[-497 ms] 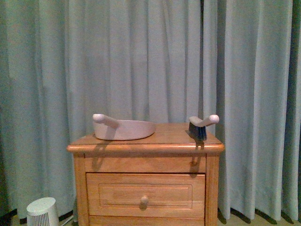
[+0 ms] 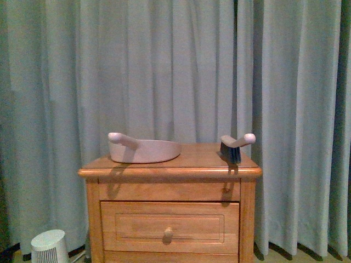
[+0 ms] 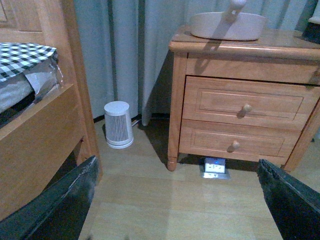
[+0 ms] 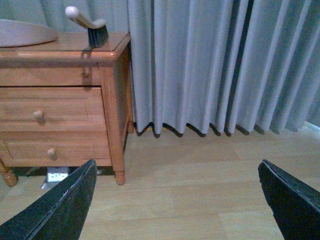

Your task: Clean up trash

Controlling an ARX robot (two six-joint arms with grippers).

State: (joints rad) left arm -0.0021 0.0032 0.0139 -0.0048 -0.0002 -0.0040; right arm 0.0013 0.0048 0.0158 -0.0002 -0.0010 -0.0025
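No white tissue wad shows in any view; the trash is out of view. A beige dustpan (image 2: pixel 143 149) lies on the left of the wooden nightstand (image 2: pixel 170 167), and a small hand brush (image 2: pixel 235 147) with dark bristles stands on its right. The dustpan (image 3: pixel 227 25) also shows in the left wrist view, the brush (image 4: pixel 90 26) in the right wrist view. My left gripper (image 3: pixel 180 200) is open and empty, high over the floor in front of the nightstand. My right gripper (image 4: pixel 177 200) is open and empty over the floor to the right of the nightstand. Neither arm shows in the front view.
Pale curtains (image 2: pixel 164 71) hang behind the nightstand. A small white ribbed appliance (image 3: pixel 118 125) stands on the floor left of it, beside a wooden bed frame (image 3: pixel 40 130) with a checked cover. A power strip (image 3: pixel 215 167) lies under the nightstand.
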